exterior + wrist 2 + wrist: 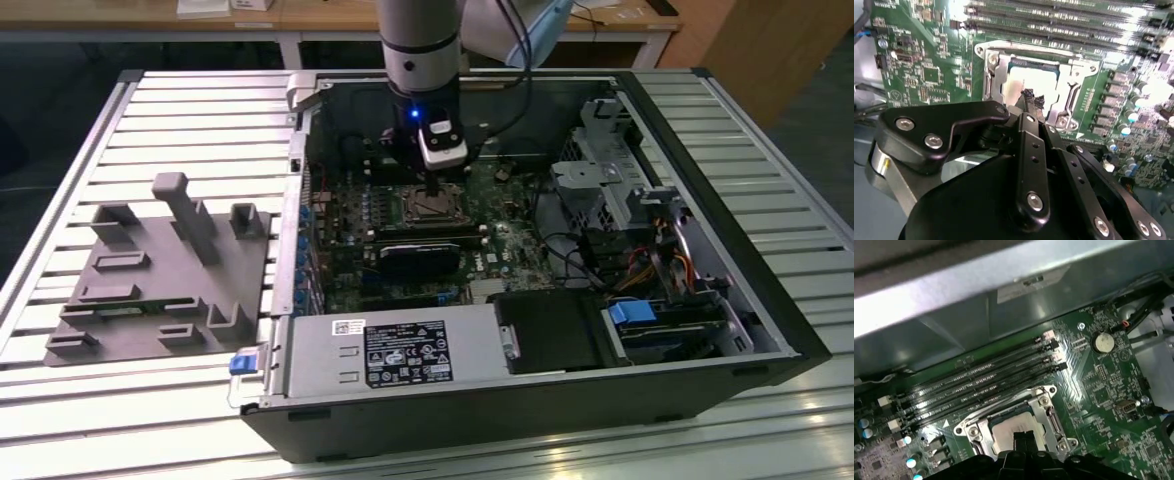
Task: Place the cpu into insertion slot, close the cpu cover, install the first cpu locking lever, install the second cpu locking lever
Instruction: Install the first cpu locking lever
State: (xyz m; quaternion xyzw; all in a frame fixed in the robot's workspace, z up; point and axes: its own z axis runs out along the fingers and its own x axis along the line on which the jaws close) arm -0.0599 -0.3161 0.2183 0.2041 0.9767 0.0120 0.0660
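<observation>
My gripper (435, 188) reaches down into the open computer case, right over the insertion slot (430, 206) on the green board. In both wrist views the cpu (1015, 88) (1006, 432) lies flat in the slot, its pale metal top showing. The silver cpu cover (995, 75) (1046, 412) lies down around it as a frame. The black fingertips (1030, 97) (1024, 439) are pressed together with nothing between them, at or just above the cpu's top near the cover's edge. The locking levers lie down along the cover's sides.
Long black memory slots (984, 385) run beside the socket. A black heatsink block (416, 256) sits in front of it, with the power supply (387, 355) nearer. Drive cage and cables (627, 220) fill the exterior view's right. A grey fixture plate (160, 270) lies outside the case.
</observation>
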